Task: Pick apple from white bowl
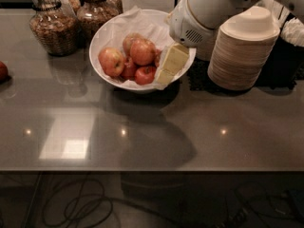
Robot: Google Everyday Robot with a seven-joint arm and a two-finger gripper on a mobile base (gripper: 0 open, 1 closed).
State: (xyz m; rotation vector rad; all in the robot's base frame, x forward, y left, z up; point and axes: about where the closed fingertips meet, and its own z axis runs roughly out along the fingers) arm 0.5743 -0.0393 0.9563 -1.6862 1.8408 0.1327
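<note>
The white bowl (100, 38), lined with crumpled white paper, stands at the back middle of the grey table and holds several apples. The apple (143, 51), large and evenly red-orange, lies in the middle of the pile. A red apple with a yellow patch (111, 61) is at its left, and a duller yellow-brown one (128, 40) is behind it. My gripper (170, 64), pale yellow under the white arm, reaches down over the bowl's right side, just right of the apple, and hides the apples there.
Two glass jars (53, 26) (97, 9) stand behind the bowl at the left. A tall stack of tan disposable bowls (248, 51) stands at the right on a black mat. A lone red apple (2, 71) lies at the table's left edge.
</note>
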